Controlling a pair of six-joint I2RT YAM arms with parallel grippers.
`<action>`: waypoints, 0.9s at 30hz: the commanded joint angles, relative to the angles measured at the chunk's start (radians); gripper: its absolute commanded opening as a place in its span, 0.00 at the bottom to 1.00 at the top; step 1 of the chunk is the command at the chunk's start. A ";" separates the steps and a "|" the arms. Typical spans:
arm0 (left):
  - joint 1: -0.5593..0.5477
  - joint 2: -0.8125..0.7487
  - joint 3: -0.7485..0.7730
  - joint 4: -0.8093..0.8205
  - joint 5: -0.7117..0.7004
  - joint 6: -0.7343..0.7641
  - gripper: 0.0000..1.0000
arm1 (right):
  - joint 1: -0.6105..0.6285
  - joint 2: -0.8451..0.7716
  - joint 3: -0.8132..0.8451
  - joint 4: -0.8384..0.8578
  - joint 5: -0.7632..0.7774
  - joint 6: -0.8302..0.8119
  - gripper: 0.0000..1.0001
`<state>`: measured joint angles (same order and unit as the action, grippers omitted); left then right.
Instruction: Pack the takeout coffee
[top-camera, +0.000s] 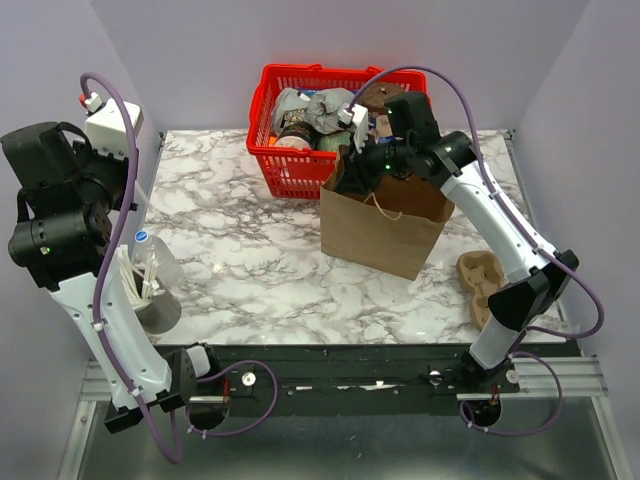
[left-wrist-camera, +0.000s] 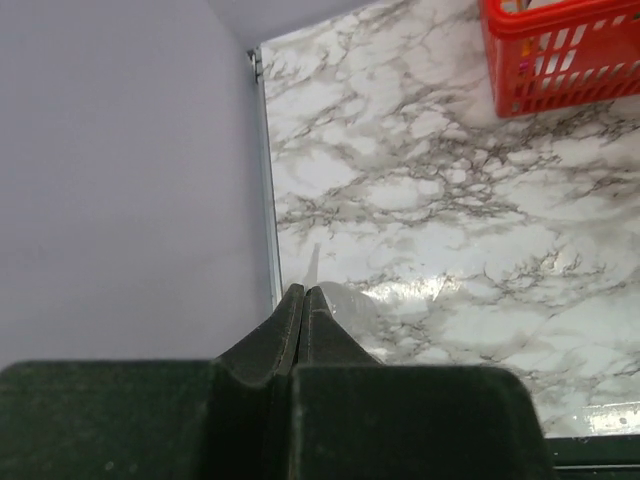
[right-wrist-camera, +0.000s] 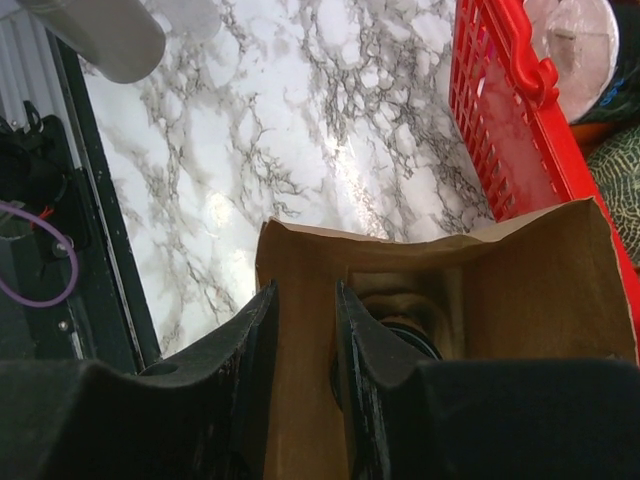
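A brown paper bag (top-camera: 375, 235) stands open on the marble table, right of centre. My right gripper (top-camera: 357, 168) hangs at its mouth. In the right wrist view the right gripper (right-wrist-camera: 305, 295) is open, its fingers apart with only the bag's inner wall (right-wrist-camera: 300, 400) between them. Part of a round black lid, the takeout coffee (right-wrist-camera: 412, 337), shows deep inside the bag behind the right finger; the cup body is hidden. My left gripper (left-wrist-camera: 305, 292) is shut on a white straw, held high by the left wall (top-camera: 75, 170).
A red basket (top-camera: 300, 170) full of items stands behind the bag, also in the right wrist view (right-wrist-camera: 490, 110). A cardboard cup carrier (top-camera: 482, 285) lies at the right. A clear blue-capped bottle (top-camera: 150, 250) and a grey cup of straws (top-camera: 152, 305) stand at the left.
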<state>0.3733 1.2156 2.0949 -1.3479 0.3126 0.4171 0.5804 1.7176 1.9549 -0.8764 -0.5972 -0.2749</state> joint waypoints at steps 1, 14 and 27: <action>0.009 0.021 0.079 -0.165 0.208 -0.005 0.00 | -0.004 -0.006 -0.025 0.022 0.046 -0.001 0.38; -0.120 -0.096 -0.418 0.966 0.852 -0.665 0.00 | -0.139 -0.062 0.124 0.211 0.105 0.158 0.39; -0.528 0.165 -0.253 1.123 0.780 -0.784 0.00 | -0.258 -0.191 0.070 0.363 0.369 0.167 0.41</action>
<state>-0.0650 1.3235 1.7767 -0.2440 1.0966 -0.3817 0.3668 1.5391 2.0274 -0.5831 -0.3454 -0.1204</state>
